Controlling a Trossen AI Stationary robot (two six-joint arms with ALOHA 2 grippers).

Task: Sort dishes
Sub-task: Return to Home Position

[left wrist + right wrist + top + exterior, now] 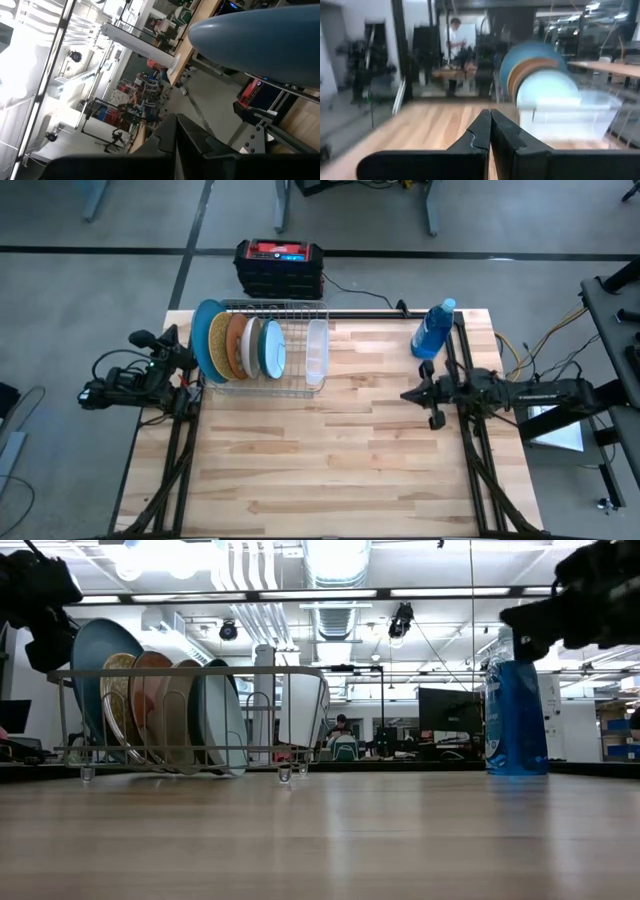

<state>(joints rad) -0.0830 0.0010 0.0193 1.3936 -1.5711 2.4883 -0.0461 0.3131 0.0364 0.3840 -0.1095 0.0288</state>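
Observation:
Several dishes stand on edge side by side in a wire rack (290, 387) at the table's far left. They run from a large mid-blue plate (207, 340) through a gold speckled plate, a brownish plate and a white plate to a small pale blue plate (273, 349). Their lower rims rest in the rack (180, 752). My left gripper (175, 125) is shut with nothing in it, at the table's left edge, close beside the mid-blue plate (260, 40). My right gripper (490, 117), also shut with nothing in it, hovers level at the right side (408, 394) and points toward the rack.
A clear plastic cup (316, 352) lies in the rack's right end. A blue bottle (433, 330) stands at the far right, close behind my right arm. A black and red box (278, 266) sits on the floor beyond the far edge. Bare wood covers the table's near half.

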